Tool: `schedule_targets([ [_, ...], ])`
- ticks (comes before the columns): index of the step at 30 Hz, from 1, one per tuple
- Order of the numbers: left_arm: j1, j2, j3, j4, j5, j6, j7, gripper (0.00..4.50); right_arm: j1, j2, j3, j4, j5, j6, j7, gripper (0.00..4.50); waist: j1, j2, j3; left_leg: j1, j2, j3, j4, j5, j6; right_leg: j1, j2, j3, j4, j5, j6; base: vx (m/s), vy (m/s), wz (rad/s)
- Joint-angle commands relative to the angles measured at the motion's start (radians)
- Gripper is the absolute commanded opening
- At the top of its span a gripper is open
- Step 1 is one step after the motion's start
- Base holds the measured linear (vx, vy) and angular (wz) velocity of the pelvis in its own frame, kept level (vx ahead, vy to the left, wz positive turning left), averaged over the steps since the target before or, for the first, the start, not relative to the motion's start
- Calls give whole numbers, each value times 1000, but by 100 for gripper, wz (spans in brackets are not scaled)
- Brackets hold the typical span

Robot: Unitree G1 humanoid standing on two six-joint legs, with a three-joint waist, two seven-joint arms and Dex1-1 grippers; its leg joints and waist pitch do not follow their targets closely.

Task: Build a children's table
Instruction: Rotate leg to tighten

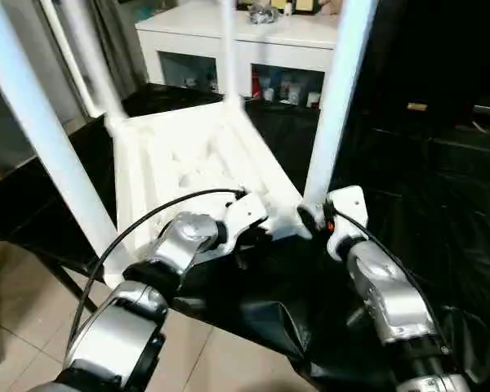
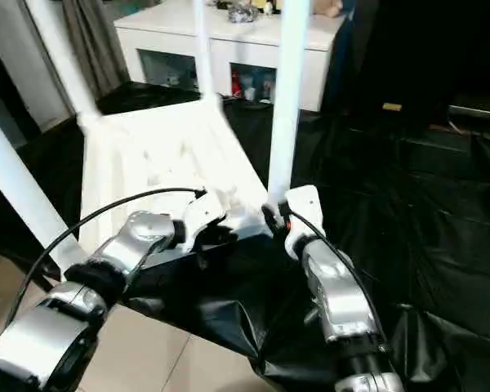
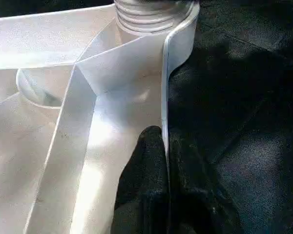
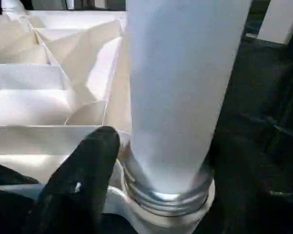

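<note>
Table top (image 1: 188, 163) is lying upside down, ribbed underside up, on black plastic sheeting (image 1: 441, 229) that is covering the work surface. Four white legs are standing up out of its corner sockets: near-right leg (image 1: 336, 106), near-left leg (image 1: 41, 131), far-left leg (image 1: 90, 61), far-right leg (image 1: 227, 49)

Left gripper (image 3: 167, 170) is sitting at the near edge of the top, left of the near-right leg. Its jaws are pinched narrow onto the thin rim wall (image 3: 178, 53) of the top, one black finger (image 3: 144, 175) inside the rim and the other outside over the sheeting. Ahead of it the rim is curving round the near-right socket (image 3: 154, 12), where the leg's threaded end is seated

Right gripper (image 1: 314, 219) is sitting at the foot of the near-right leg, just right of the left gripper. Its jaws are only slightly open at the leg base; in the right wrist view one black finger (image 4: 85, 175) is lying against the tube by the threaded collar (image 4: 166, 195), the other finger is hidden behind the leg, so I cannot tell if the tube is really clamped

Beyond both grippers, past the far edge of the top, a white cabinet (image 1: 253, 49) with glass doors is standing, small items on top. Grey curtain (image 2: 86, 37) is hanging off to the far left. Tiled floor (image 1: 16, 286) is showing below the near edge of the work surface
</note>
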Motion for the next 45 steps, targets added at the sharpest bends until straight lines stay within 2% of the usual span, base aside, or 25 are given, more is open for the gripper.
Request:
schedule_targets([
  [1, 6, -24, 12, 11, -26, -18, 9, 0, 12, 35, 63, 19, 36, 15, 84, 317, -2, -23, -34, 2, 14, -15, -81, -332, 23, 19, -34, 20, -89, -406, -133, 0, 0, 0],
  [5, 20, 6, 6, 0, -26, -32, -39, 0, 8, -22, 58, -7, 42, 4, 162, 354, -3, -24, -36, -1, 15, -14, -79, -320, 36, 26, -36, 21, -85, -376, -153, 0, 0, 0],
  [6, 35, 24, 6, -11, -40, -64, -94, 0, 9, -98, 91, -30, 24, -11, 257, 367, -1, -27, -36, 0, 16, -13, -78, -314, 39, 27, -37, 20, -86, -373, -154, 0, 0, 0],
  [7, 35, 25, 6, -12, -40, -65, -96, 0, 9, -101, 92, -31, 24, -11, 260, 367, -1, -26, -38, -2, 16, -12, -76, -299, 46, 30, -37, 22, -82, -347, -162, 0, 0, 0],
  [8, 44, 35, 6, -20, -48, -85, -125, 0, 12, -138, 103, -44, 22, -17, 308, 367, 0, -27, -38, -2, 17, -11, -75, -292, 49, 30, -37, 22, -81, -336, -166, 0, 0, 0],
  [9, 56, 49, 9, -32, -60, -83, -160, 0, 21, -186, 111, -72, 35, -17, 379, 367, 3, -30, -38, -5, 18, -11, -73, -276, 57, 36, -37, 21, -79, -330, -170, 0, 0, 0],
  [10, 68, 66, 6, -45, -65, -94, -199, 0, 32, -232, 124, -98, 38, -32, 442, 367, 3, -30, -39, -7, 17, -10, -72, -266, 64, 35, -37, 23, -77, -320, -173, 0, 0, 0],
  [11, 77, 79, 2, -57, -69, -106, -232, 0, 40, -266, 134, -116, 39, -47, 490, 367, 7, -38, -39, -7, 19, -8, -70, -251, 76, 35, -38, 23, -76, -310, -175, 0, 0, 0],
  [13, 86, 99, -1, -71, -72, -101, -265, 0, 50, -307, 140, -135, 48, -58, 552, 367, 16, -35, -43, -3, 22, -5, -66, -216, 90, 35, -41, 25, -71, -265, -190, 0, 0, 0],
  [14, 90, 110, -1, -78, -72, -93, -278, 0, 53, -323, 138, -139, 54, -58, 578, 367, 15, -33, -43, -6, 22, -4, -64, -199, 97, 36, -40, 24, -67, -241, -203, 0, 0, 0],
  [15, 101, 125, 1, -101, -86, -97, -319, 0, 51, -333, 124, -133, 72, -62, 602, 367, 15, -44, -44, -10, 22, -4, -62, -173, 102, 38, -39, 22, -62, -218, -210, 0, 0, 0],
  [17, 116, 141, 7, -134, -113, -91, -374, 0, 44, -339, 111, -124, 96, -60, 626, 367, 16, -37, -46, -10, 24, -4, -62, -151, 109, 38, -39, 21, -56, -187, -225, 0, 0, 0],
  [18, 131, 156, 9, -169, -139, -88, -430, 0, 38, -344, 113, -115, 104, -61, 647, 367, 16, -39, -48, -10, 24, -4, -61, -141, 112, 39, -38, 20, -52, -167, -232, 0, 0, 0],
  [19, 134, 159, 9, -177, -144, -87, -442, 0, 37, -346, 115, -114, 105, -61, 652, 367, 17, -37, -52, -12, 25, -4, -58, -111, 120, 40, -36, 20, -44, -112, -247, 0, 0, 0],
  [21, 149, 177, 4, -218, -160, -71, -483, 0, 26, -354, 135, -102, 99, -59, 678, 367, 22, -41, -56, -12, 26, 1, -49, -60, 149, 36, -32, 20, -28, 8, -279, 27, 8, 0],
  [22, 150, 178, 4, -219, -158, -72, -483, 0, 25, -354, 136, -99, 98, -60, 677, 367, 23, -38, -55, -12, 26, 2, -47, -58, 155, 33, -32, 20, -27, 18, -283, 0, 0, 0],
  [23, 151, 184, -2, -225, -149, -75, -480, 0, 17, -352, 141, -82, 86, -67, 671, 367, 27, -42, -53, -12, 26, 5, -44, -63, 162, 30, -32, 20, -26, 16, -286, 0, 0, 0],
  [25, 155, 187, -3, -233, -148, -69, -479, 0, 10, -343, 139, -63, 85, -72, 676, 367, 33, -42, -49, -11, 27, 5, -46, -101, 147, 27, -35, 21, -31, -51, -275, 0, 0, 0],
  [27, 158, 187, -3, -239, -150, -65, -475, 0, 4, -331, 135, -48, 88, -76, 676, 367, 32, -44, -45, -11, 27, 3, -51, -145, 112, 27, -37, 23, -37, -128, -255, 0, 0, 0],
  [30, 163, 187, -3, -252, -154, -52, -480, 0, -4, -319, 128, -40, 101, -72, 678, 343, 30, -50, -43, -10, 27, 2, -53, -164, 92, 27, -37, 25, -40, -155, -241, 0, 0, 0],
  [32, 164, 185, -1, -260, -153, -47, -481, 0, -8, -314, 121, -36, 116, -67, 683, 343, 31, -50, -44, -11, 26, 2, -52, -153, 91, 28, -36, 26, -38, -140, -237, 0, 0, 0],
  [34, 166, 185, 1, -265, -156, -38, -488, 0, -10, -313, 117, -36, 127, -62, 686, 312, 32, -49, -44, -12, 25, 2, -51, -135, 98, 30, -36, 26, -35, -111, -241, 0, 0, 0],
  [38, 167, 189, -4, -264, -154, -38, -492, 0, -10, -316, 115, -27, 128, -70, 690, 282, 32, -48, -47, -13, 23, 3, -47, -109, 110, 32, -34, 25, -30, -67, -251, 0, 0, 0],
  [42, 170, 195, -7, -267, -149, -33, -487, 0, 2, -302, 103, -28, 135, -70, 675, 272, 33, -46, -47, -12, 23, 4, -47, -113, 111, 31, -34, 25, -30, -72, -256, 0, 0, 0],
  [45, 169, 186, -6, -257, -125, -33, -426, 0, 7, -270, 91, -2, 120, -85, 603, 270, 29, -46, -46, -13, 23, 3, -48, -123, 102, 30, -34, 25, -32, -86, -254, 0, 0, 0],
])
